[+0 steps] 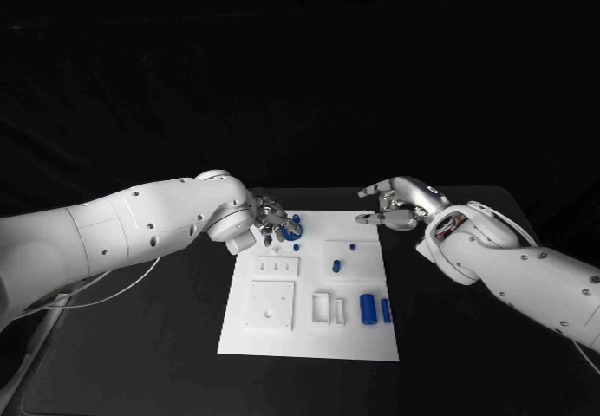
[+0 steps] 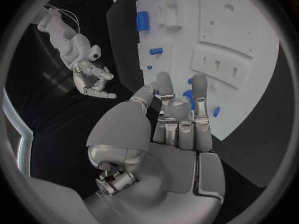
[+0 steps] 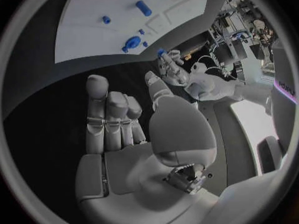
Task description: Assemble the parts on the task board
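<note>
1. The white board (image 1: 313,342) lies in the middle of the black table (image 1: 163,364), and most of the job looks undone from where I stand.
2. The left hand (image 1: 273,227) is over the board's far left corner, fingers closed around a blue piece (image 1: 290,228). The left wrist view shows that blue piece between the fingertips (image 2: 199,84).
3. The right hand (image 1: 398,204) hangs just past the board's far right corner, holding nothing, fingers loosely curled but apart.
4. Loose blue pieces lie on the board: a small peg (image 1: 353,247) near the far edge, a short cylinder (image 1: 337,263) in the middle, and a larger cylinder (image 1: 368,308) with a thin one (image 1: 385,310) beside it near the right edge.
5. My guess: one piece is being fitted now, and several wait. Whether anything is already seated, I cannot tell.
</note>
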`<state>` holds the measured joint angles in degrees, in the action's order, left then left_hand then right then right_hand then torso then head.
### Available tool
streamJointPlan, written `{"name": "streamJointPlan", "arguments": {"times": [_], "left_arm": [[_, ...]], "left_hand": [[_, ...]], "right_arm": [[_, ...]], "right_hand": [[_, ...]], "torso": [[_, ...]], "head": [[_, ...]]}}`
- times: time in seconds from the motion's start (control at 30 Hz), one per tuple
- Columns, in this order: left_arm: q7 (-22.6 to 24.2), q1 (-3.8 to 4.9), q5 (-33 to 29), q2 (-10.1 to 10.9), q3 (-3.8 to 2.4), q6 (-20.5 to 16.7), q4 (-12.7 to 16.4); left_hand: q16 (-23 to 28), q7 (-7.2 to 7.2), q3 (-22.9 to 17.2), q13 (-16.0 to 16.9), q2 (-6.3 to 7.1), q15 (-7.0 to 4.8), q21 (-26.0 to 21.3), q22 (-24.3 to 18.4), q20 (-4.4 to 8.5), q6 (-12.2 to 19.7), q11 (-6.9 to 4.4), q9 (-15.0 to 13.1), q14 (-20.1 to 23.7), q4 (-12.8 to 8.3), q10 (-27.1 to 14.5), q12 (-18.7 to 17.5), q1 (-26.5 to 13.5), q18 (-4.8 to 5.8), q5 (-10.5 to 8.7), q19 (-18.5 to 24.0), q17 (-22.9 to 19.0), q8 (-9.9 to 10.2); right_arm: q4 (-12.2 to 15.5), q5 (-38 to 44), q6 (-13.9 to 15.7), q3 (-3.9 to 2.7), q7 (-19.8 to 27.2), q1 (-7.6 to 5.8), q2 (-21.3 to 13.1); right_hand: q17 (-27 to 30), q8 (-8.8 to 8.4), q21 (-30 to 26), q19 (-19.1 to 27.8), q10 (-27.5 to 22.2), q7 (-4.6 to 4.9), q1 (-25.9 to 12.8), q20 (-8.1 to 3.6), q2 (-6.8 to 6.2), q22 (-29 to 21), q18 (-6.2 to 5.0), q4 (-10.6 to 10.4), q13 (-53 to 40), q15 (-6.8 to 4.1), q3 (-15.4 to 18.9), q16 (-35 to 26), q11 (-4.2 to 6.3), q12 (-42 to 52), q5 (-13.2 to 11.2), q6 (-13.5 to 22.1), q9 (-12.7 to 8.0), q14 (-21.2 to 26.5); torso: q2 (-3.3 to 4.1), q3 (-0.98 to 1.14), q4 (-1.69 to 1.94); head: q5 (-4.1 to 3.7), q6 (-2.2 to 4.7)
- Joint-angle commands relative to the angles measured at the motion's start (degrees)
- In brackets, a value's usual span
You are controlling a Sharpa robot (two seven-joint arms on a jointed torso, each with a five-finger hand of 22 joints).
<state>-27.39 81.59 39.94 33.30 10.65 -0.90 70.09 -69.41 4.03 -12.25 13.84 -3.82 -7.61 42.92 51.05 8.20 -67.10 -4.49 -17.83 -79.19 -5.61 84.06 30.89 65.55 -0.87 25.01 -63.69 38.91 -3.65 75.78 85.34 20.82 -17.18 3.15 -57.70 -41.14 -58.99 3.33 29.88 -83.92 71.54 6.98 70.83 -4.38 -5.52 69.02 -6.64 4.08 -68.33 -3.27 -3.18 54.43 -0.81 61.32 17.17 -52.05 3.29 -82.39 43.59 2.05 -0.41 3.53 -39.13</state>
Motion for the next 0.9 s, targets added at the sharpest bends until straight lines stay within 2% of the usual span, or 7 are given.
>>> {"name": "streamJointPlan", "arguments": {"times": [0.03,0.07,0.2,0.33,0.5,0.63,0.9], "left_arm": [[-1.54,-0.10,2.54,0.07,0.59,0.74,-0.27],[-1.60,-0.16,2.68,0.12,0.90,0.66,-0.39],[-1.64,-0.56,3.08,0.39,1.95,-0.09,-0.64],[-1.42,-1.19,3.23,0.66,2.71,-1.30,-0.79],[-0.93,-2.26,3.49,0.70,3.06,-3.47,-1.11],[-0.68,-2.98,3.78,0.33,3.13,-4.52,-1.87],[-0.25,-4.58,5.19,-0.97,3.15,-5.26,-4.24]], "left_hand": [[-0.13,-6.72,-0.11,-0.08,-0.67,-0.07,-0.03,0.40,-0.08,-11.55,-0.35,-37.78,-0.49,-0.77,2.80,0.51,-0.35,-0.33,0.41,-0.67,0.40,-0.10],[-0.20,-6.74,-0.12,-0.08,-0.74,-0.08,-0.07,0.42,-0.08,-11.65,-0.36,-37.80,-0.55,-0.74,2.82,0.53,-0.41,-0.33,0.43,-0.64,0.55,-0.16],[-0.74,-6.87,-0.20,-0.05,-0.94,-0.07,-0.20,0.89,-0.22,-12.11,-0.41,-38.13,-0.86,-1.06,2.81,1.14,-0.86,-0.46,0.56,-0.84,1.62,-0.16],[-1.13,-6.98,-0.19,-0.15,-1.05,-0.04,-1.51,1.38,-0.42,-12.47,-0.44,-38.46,-1.11,-1.33,2.85,1.67,-1.19,-0.55,0.70,-1.60,2.47,-0.14],[-1.12,-7.00,-0.12,-0.70,-1.15,0.04,-3.22,3.02,-0.70,-12.64,-0.40,-38.46,-1.18,-1.48,2.81,1.92,-1.40,-0.74,0.48,-2.24,3.00,-0.14],[-1.49,-7.04,0.12,-0.67,-1.26,0.12,-3.87,3.86,-0.96,-12.88,-0.39,-38.48,-1.23,-1.35,2.78,2.26,-1.33,-0.91,0.00,-2.43,3.75,-0.14],[-2.14,-7.18,0.56,-0.59,-1.52,0.18,-6.69,7.35,-1.44,-13.30,-0.43,-38.95,-1.57,-1.22,2.75,3.06,-1.17,-1.29,-0.49,-3.49,5.16,-0.15]], "right_arm": [[-0.48,-9.77,3.41,-0.68,4.16,-0.01,-0.61],[-0.70,-11.02,3.67,-1.00,4.63,-0.04,-0.75],[-1.56,-15.03,4.58,-2.10,6.13,-0.18,-0.99],[-2.52,-17.90,5.16,-2.71,6.95,-0.45,-0.91],[-3.52,-20.38,5.66,-3.08,7.50,-0.79,-0.69],[-3.81,-21.14,5.82,-3.19,7.68,-0.93,-0.53],[-3.97,-21.71,5.96,-3.30,7.82,-1.02,-0.30]], "right_hand": [[1.92,0.05,-4.42,-2.47,-1.32,-0.08,-0.14,-0.07,0.94,-2.60,-0.76,0.71,2.44,-0.13,0.27,-3.55,0.06,-2.17,0.60,-0.58,0.09,0.51],[2.94,0.03,-7.37,-2.42,-1.93,-0.05,-0.14,-0.05,1.22,-4.42,-0.77,1.15,3.74,-0.11,0.61,-5.47,0.08,-3.19,0.78,-0.51,0.08,0.72],[4.01,0.03,-11.40,-2.26,-3.34,-0.02,-0.40,-0.03,1.82,-7.71,-1.06,2.18,6.25,-0.09,1.30,-8.54,0.04,-4.62,1.59,-0.17,0.07,1.05],[4.16,0.01,-12.49,-2.28,-4.09,0.01,-0.63,0.03,2.17,-9.31,-1.14,2.74,7.92,-0.08,1.58,-9.58,0.03,-5.60,2.39,0.06,0.06,0.99],[3.99,0.01,-12.38,-2.29,-4.27,0.00,-0.97,0.04,2.24,-9.98,-1.23,2.89,8.53,-0.10,1.73,-9.85,0.05,-5.58,3.08,0.14,0.06,0.90],[3.95,0.01,-12.31,-2.29,-4.30,0.00,-1.10,0.04,2.23,-10.14,-1.24,2.91,8.67,-0.10,1.74,-9.91,0.05,-5.57,3.40,0.14,0.06,0.85],[3.89,0.01,-12.18,-2.30,-4.28,-0.01,-1.25,0.03,2.22,-10.32,-1.25,2.92,8.77,-0.11,1.75,-9.96,0.07,-5.48,3.72,0.13,0.06,0.79]], "torso": [[-0.32,0.06,-0.24],[-0.36,0.07,-0.27],[-0.46,0.12,-0.21],[-0.46,0.14,-0.12],[-0.36,0.07,-0.09],[-0.36,0.11,-0.23],[-0.28,0.07,-0.42]], "head": [[0.46,-0.65],[0.50,-0.86],[0.58,-1.39],[0.65,-1.96],[0.66,-2.21],[0.81,-2.46],[0.88,-2.84]]}}
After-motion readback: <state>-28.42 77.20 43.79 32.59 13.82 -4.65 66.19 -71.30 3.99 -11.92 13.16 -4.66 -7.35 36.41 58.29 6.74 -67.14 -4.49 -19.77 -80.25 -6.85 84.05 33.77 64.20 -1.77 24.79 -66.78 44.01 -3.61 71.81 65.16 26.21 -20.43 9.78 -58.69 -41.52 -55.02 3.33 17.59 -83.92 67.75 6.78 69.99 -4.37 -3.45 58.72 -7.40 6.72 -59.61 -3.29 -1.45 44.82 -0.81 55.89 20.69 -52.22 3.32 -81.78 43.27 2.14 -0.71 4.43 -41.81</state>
